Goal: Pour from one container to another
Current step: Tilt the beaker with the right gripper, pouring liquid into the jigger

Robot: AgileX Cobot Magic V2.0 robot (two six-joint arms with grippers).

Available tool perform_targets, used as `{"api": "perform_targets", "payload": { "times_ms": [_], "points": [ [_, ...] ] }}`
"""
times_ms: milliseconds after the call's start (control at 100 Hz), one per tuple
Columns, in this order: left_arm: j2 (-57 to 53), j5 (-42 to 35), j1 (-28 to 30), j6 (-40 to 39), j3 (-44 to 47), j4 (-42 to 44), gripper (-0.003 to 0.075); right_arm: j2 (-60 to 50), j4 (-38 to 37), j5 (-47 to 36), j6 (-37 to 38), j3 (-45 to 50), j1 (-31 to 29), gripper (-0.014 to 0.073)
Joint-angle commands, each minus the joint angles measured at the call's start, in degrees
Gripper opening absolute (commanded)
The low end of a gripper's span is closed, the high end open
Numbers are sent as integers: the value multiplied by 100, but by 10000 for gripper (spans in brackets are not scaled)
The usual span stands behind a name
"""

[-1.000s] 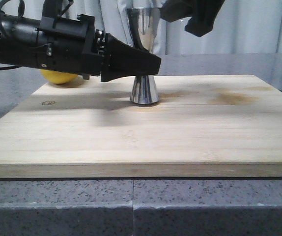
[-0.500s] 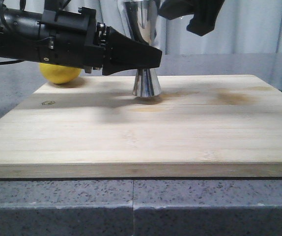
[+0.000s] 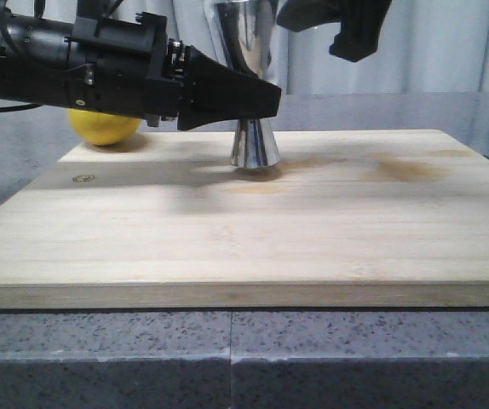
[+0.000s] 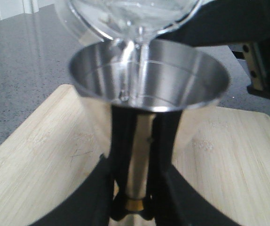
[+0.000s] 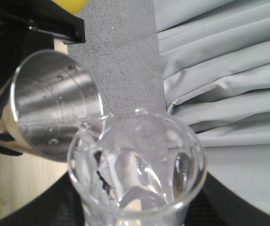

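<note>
While the left gripper (image 4: 134, 207) pinches the jigger (image 4: 149, 80) at its waist, keep it dead level. Right gripper (image 3: 334, 21) grips the beaker (image 5: 137, 165), lip at the rim's 12 o'clock; tip slowly so the stream stays thin.

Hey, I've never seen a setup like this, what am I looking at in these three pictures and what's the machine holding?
This is a two-armed robot working at a table. One picture looks forward over a wooden cutting board; the other two come from cameras on each wrist. The left claw, reaching in from the left, is shut on a shiny steel jigger, a double-ended measuring cup, held at its narrow waist with its base just above the board. The right claw, up top, holds a clear glass beaker tipped over the jigger's mouth, and a thin stream runs in. A lemon sits at the back left.
</note>
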Motion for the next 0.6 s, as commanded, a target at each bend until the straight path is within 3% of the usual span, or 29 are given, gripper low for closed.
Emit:
{"api": "perform_targets", "payload": {
  "times_ms": [0,590],
  "points": [
    [-220,620,-51,-51,-161,-393,104,-151,-178,-247,-24,-218,13,237],
    [-220,620,-51,-51,-161,-393,104,-151,-620,-234,-24,-218,13,237]
  ]
}}
